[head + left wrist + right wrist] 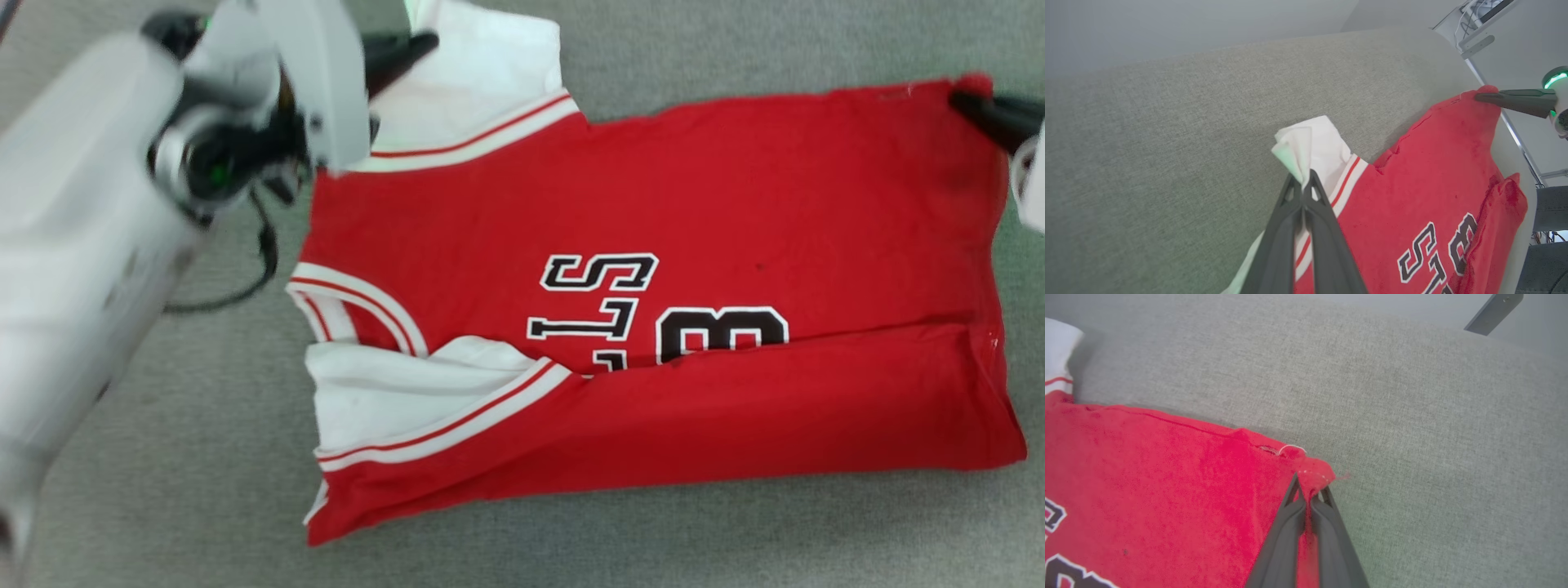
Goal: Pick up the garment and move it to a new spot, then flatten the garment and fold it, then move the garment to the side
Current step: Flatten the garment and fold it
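The garment (653, 269), a red shirt with white sleeves, striped bands and black-and-white lettering, lies spread on the grey cloth surface (571, 539). Its near long edge is folded over onto the front. My left gripper (1302, 183) is shut on the white far sleeve (1314, 147), lifting its tip; in the head view this gripper (420, 41) sits at the top left. My right gripper (1308, 490) is shut on the far red hem corner (1314, 473), and in the head view it (963, 100) shows at the top right.
The grey surface (1167, 143) runs wide beyond the shirt's far edge. A black cable (253, 269) hangs from my left arm beside the collar. In the left wrist view, the surface's right edge (1511, 122) borders white frames and cables.
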Controlling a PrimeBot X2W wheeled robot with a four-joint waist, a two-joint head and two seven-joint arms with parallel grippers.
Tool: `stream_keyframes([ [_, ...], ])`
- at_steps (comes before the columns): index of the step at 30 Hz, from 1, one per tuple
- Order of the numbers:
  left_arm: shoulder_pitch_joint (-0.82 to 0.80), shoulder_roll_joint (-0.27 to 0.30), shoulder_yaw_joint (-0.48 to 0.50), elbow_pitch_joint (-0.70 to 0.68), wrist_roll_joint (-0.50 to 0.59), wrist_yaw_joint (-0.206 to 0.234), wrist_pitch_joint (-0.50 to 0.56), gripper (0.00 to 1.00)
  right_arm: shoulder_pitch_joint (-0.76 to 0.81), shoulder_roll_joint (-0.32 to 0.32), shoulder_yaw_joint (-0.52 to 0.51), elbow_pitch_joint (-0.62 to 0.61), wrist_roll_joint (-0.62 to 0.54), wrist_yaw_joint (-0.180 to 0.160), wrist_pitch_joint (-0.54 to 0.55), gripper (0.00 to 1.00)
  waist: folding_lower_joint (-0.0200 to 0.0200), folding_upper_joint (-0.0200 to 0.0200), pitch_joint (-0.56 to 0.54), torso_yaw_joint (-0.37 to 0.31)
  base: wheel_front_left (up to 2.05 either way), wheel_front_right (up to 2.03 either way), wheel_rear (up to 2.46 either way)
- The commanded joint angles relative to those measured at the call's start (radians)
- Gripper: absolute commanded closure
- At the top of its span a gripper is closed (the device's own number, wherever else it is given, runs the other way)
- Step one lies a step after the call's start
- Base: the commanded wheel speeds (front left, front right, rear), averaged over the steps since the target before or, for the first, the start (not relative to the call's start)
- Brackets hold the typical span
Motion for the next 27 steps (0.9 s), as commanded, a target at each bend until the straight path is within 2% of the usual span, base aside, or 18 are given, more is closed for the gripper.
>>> stream_keyframes([
  [1, 0.050, 0.042, -0.008, -0.068, -0.013, 0.002, -0.037, 1.00, 0.054, -0.039, 0.007, -0.051, 0.015, 0.000, -0.016, 1.00, 0.0000, 0.0000, -0.058, 0.038, 0.00, 0.00, 0.00],
  [2, 0.050, 0.042, -0.008, -0.068, -0.013, 0.002, -0.037, 1.00, 0.054, -0.039, 0.007, -0.051, 0.015, 0.000, -0.016, 1.00, 0.0000, 0.0000, -0.058, 0.038, 0.00, 0.00, 0.00],
  [3, 0.075, 0.065, -0.011, -0.114, -0.020, 0.002, -0.058, 1.00, 0.085, -0.063, 0.005, -0.079, 0.021, 0.000, -0.026, 1.00, 0.0000, 0.0000, -0.068, 0.044, 0.00, 0.00, 0.00],
  [8, 0.234, 0.205, -0.026, -0.312, -0.013, 0.002, -0.192, 1.00, 0.260, -0.165, -0.018, -0.219, 0.046, -0.001, -0.056, 1.00, 0.0000, 0.0000, -0.114, 0.060, 0.00, 0.00, 0.00],
  [11, 0.340, 0.277, -0.022, -0.402, -0.012, 0.007, -0.277, 1.00, 0.373, -0.204, -0.057, -0.289, 0.063, -0.001, -0.068, 1.00, 0.0000, 0.0000, -0.135, 0.065, 0.00, 0.00, 0.00],
  [16, 0.528, 0.366, -0.020, -0.575, -0.020, 0.079, -0.421, 1.00, 0.565, -0.248, -0.155, -0.373, 0.072, -0.001, -0.083, 1.00, 0.0000, 0.0000, -0.153, 0.072, 0.00, 0.00, 0.00],
  [22, 0.701, 0.438, -0.043, -0.725, -0.036, 0.172, -0.523, 1.00, 0.753, -0.233, -0.303, -0.428, 0.060, -0.001, -0.081, 1.00, 0.0000, 0.0000, -0.155, 0.084, 0.00, 0.00, 0.00],
  [27, 0.764, 0.432, -0.081, -0.755, -0.021, 0.204, -0.534, 1.00, 0.852, -0.174, -0.388, -0.447, 0.034, -0.001, -0.051, 1.00, 0.0000, 0.0000, -0.140, 0.094, 0.00, 0.00, 0.00],
])
